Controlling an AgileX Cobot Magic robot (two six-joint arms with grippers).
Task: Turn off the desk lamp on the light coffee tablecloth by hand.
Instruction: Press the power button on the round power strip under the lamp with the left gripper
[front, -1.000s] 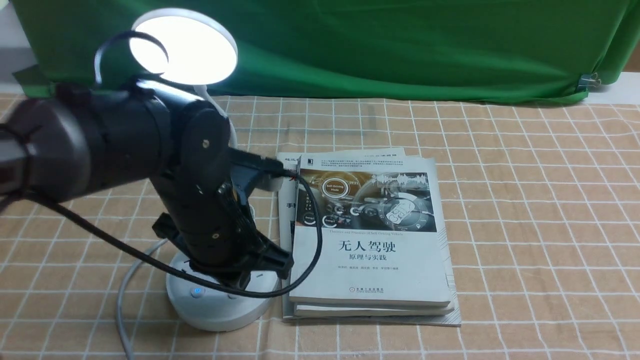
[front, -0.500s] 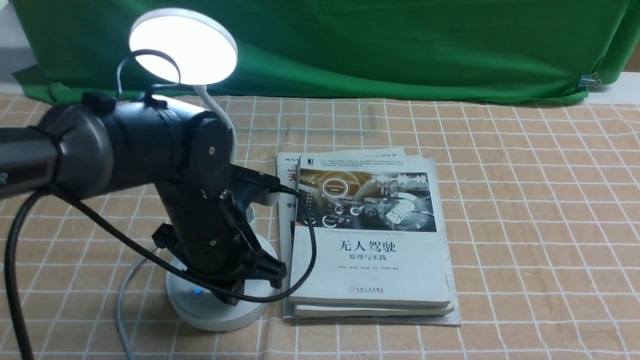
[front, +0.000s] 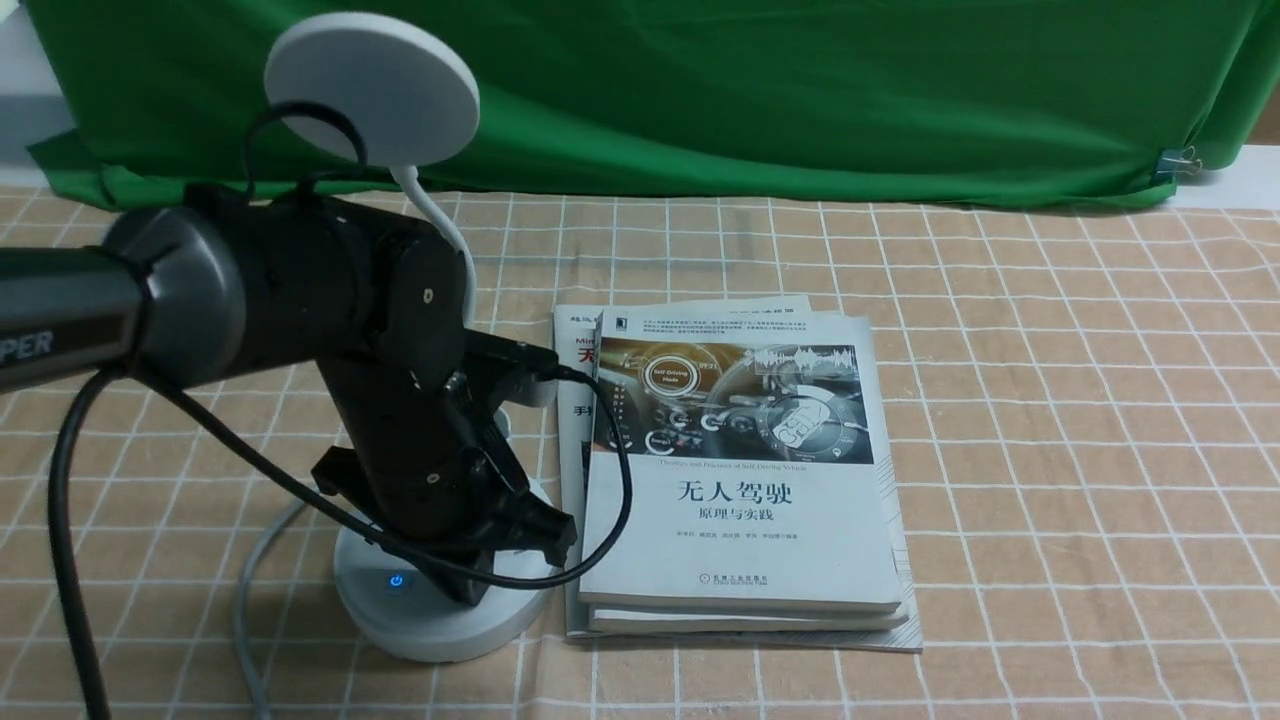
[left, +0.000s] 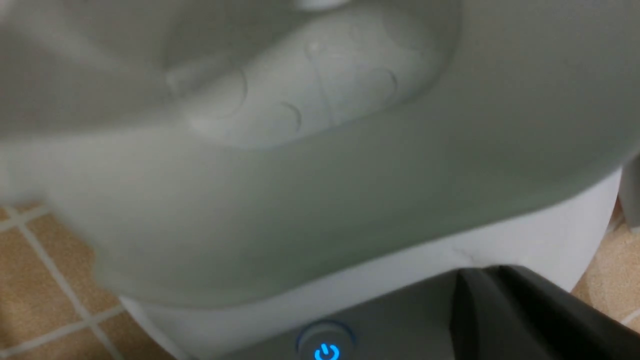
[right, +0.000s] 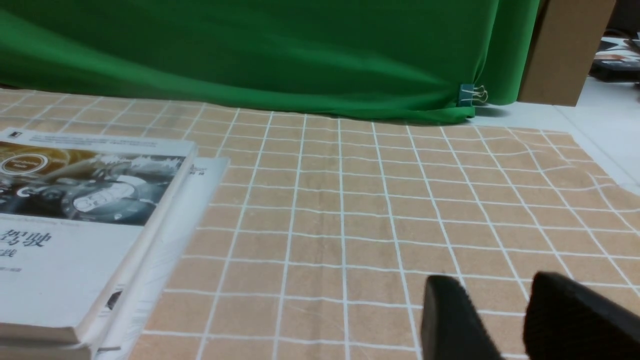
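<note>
Front view: the lamp (front: 375, 90) stands dark left of the books (front: 740, 500). My left gripper (front: 468, 592), fingers together and empty, is over its base (front: 430, 635); I should lift straight up, clear of the button (front: 396, 580).

A blue power sign marks the lamp base (front: 440, 630); "Self-Driving Mode" and "无人驾驶" are on the top book (front: 740, 540).

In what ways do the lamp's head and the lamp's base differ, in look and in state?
The lamp's head is a thin disc with no light on it, while the base shows a glowing blue power symbol. The head is raised and tilted, while the base is thicker and sits flat on the gridded cloth. Both are round and whitish.
</note>
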